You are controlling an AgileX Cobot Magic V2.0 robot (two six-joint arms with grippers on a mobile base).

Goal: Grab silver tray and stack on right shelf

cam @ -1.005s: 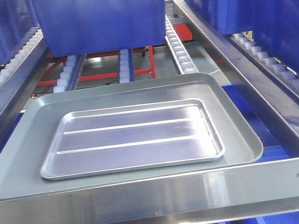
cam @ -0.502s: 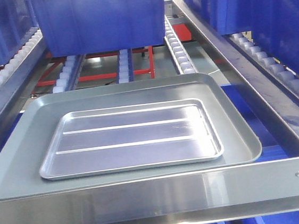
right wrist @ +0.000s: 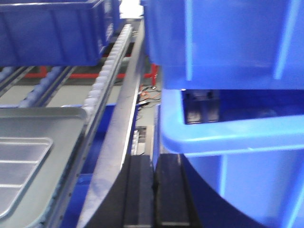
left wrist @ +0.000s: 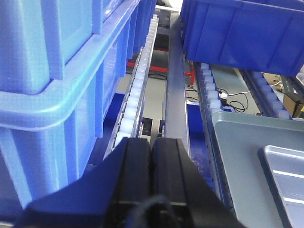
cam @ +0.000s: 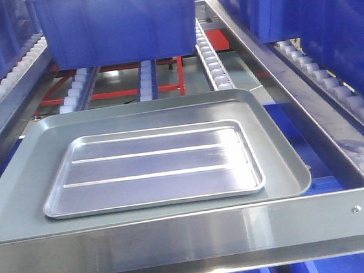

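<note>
Silver tray (cam: 151, 169) lies inside grey tray (cam: 20, 206), apparently flat.

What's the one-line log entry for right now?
silver tray: lying inside grey tray, ungrasped | left pincer: shut, empty, left of trays | right pincer: shut, empty, right of trays | stage: pre-grasp

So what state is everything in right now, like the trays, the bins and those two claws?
silver tray: empty, lying flat inside the grey-blue tray, ungripped.
grey-blue tray: flat on the rack behind the steel front bar.
blue bin: sitting on the rollers behind the trays.
left gripper: shut, holding nothing.
right gripper: shut, holding nothing.
</note>
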